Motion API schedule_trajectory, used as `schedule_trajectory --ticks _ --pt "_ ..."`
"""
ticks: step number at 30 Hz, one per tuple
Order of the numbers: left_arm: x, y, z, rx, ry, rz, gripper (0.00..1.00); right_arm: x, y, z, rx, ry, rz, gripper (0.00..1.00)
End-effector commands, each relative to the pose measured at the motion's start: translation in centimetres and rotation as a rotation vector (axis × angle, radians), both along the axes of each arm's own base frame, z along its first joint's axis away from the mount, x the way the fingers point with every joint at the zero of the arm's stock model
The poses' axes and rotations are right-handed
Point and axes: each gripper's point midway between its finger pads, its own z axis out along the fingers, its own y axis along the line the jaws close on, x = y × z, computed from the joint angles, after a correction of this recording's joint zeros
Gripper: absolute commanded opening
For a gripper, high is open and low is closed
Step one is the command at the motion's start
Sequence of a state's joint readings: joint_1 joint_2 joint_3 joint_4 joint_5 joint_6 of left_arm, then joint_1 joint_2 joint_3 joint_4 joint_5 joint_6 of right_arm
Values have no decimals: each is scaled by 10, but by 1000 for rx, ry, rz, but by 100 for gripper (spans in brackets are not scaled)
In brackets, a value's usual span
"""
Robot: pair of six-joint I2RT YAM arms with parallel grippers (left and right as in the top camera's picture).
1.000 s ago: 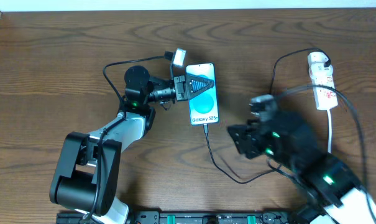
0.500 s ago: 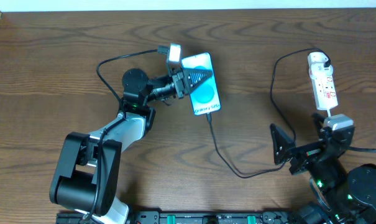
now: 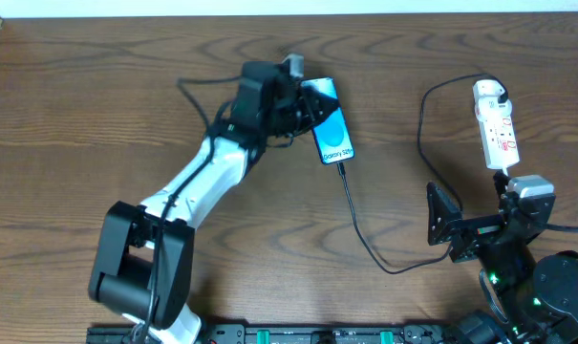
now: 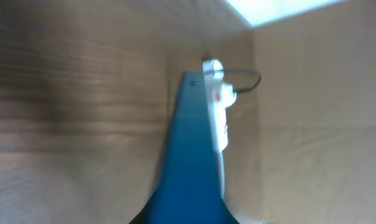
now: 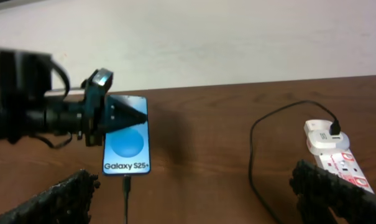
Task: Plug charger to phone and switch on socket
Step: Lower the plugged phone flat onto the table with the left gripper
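The phone [image 3: 334,139] with its blue screen is held slanted above the table's middle back, also seen as the phone [image 5: 127,144] and edge-on as the phone [image 4: 191,155]. My left gripper [image 3: 312,110] is shut on the phone's top end, one finger across the screen. The charger's thin black cable [image 3: 370,244] is plugged into the phone's lower end and loops right to a white adapter [image 3: 500,95] in the white socket [image 3: 497,132]. The socket [image 5: 330,144] shows red markings. My right gripper [image 3: 465,227] hangs open at the front right, with nothing between its fingers [image 5: 58,198].
The socket's thick white cord [image 3: 506,183] runs toward the front, passing my right arm [image 3: 532,277]. The left arm [image 3: 198,186] stretches diagonally from the front left. A pale wall borders the table's far edge [image 5: 237,84].
The left arm has swung the phone rightward and turned it, dragging the cable along. The right gripper has pulled back from the table's middle to the front right and opened wide.
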State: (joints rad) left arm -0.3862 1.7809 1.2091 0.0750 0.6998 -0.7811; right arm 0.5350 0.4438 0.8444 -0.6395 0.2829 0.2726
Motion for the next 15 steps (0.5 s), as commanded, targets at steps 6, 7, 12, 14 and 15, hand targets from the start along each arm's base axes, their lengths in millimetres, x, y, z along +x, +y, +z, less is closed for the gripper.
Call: schedule_trajectory --ticks 6,7,12,14,15 --pt "-8 -39 -16 -101 -12 -358 8 0 -5 1 14 6 -28 99" --pt "-8 -40 -28 -98 16 -361 7 0 -5 0 22 11 -30 99" --pt "-7 -41 -80 -76 107 -362 8 -4 -6 -14 5 69 -32 99" --pt "-8 -41 -89 -66 110 -372 8 -5 -7 -18 -1 83 -33 99" --pt "-9 -41 -94 -64 120 -373 8 -5 -7 -18 -2 84 -33 99"
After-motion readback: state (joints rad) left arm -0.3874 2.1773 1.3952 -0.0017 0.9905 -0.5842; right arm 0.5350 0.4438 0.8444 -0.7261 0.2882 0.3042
